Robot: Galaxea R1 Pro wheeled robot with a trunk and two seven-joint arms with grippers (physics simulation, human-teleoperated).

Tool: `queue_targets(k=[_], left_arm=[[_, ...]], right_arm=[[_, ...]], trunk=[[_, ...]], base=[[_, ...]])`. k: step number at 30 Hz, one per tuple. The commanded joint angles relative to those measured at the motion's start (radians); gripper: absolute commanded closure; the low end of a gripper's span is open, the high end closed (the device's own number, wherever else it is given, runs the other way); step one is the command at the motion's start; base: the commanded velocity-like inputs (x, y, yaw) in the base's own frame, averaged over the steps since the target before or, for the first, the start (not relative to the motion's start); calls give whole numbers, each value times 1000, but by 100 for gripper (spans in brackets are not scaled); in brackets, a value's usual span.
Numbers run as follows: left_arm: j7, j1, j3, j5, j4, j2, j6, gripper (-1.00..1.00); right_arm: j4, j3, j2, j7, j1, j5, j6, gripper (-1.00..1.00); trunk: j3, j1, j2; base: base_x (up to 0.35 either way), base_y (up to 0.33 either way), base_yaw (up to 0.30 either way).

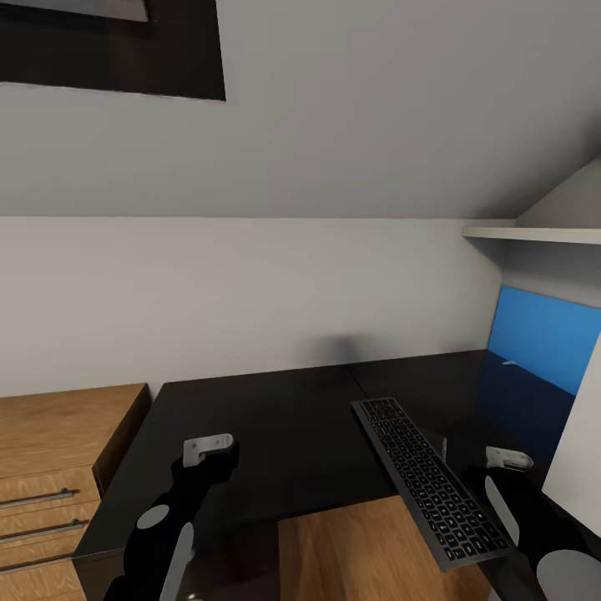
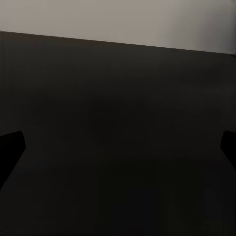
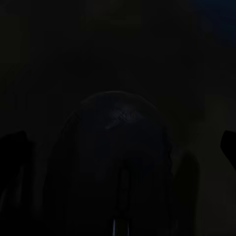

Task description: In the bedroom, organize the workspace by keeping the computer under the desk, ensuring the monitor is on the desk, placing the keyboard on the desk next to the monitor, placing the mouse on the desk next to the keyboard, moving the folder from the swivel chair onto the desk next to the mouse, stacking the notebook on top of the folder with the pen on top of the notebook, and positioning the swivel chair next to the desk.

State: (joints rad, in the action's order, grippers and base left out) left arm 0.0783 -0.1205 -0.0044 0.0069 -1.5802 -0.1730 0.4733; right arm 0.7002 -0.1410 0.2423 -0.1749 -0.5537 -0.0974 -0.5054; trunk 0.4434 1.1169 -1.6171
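The left claw [image 2: 118,147] is spread wide, its two dark fingertips [image 2: 11,145] at opposite edges of the picture, over the bare glossy black desk [image 2: 118,123]. A pale grey wall [image 2: 98,19] rises behind it.

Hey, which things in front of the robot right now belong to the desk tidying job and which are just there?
Part of the job:
desk
keyboard, overhanging the desk's front edge
mouse, between the right gripper's open fingers

Just there:
wooden drawer chest
blue wall panel
white shelf
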Motion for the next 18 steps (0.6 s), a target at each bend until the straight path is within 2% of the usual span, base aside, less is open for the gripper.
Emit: queue_targets(k=[1,14,18], left_arm=[[4,-1,-1,1,-2,0,5,-100],[4,-1,-1,2,-1,0,5,-100],[4,-1,-1,1,-1,0,5,-100]], right_arm=[[1,1,0,-5,0,-15,-5,-100],[2,1,0,-5,0,-16,-47,-100],[2,1,0,-5,0,-16,-50,-100]], trunk=[[1,0,-1],[1,0,-1],[-11,-15,27]], base=[[0,0,0],[0,0,0],[0,0,0]])
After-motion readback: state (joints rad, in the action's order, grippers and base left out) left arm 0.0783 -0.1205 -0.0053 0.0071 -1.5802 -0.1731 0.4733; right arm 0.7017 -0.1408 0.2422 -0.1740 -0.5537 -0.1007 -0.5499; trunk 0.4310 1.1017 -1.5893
